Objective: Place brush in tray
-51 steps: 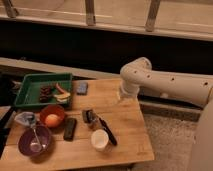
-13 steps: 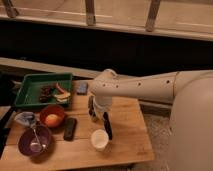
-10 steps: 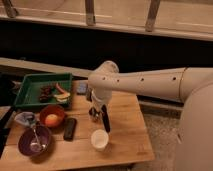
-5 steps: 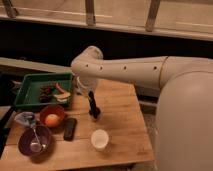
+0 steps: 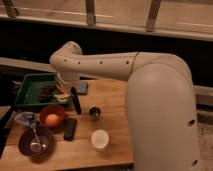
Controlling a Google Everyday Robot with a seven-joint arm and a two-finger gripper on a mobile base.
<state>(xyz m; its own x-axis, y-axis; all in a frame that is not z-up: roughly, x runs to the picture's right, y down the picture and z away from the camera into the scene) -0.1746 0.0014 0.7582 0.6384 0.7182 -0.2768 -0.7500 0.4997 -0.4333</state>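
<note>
A: The brush is held upright in the closed gripper, just right of the tray.
B: If released here, the rim is missed and the table is struck.

White cup, orange bowl, purple bowl, dark can
</note>
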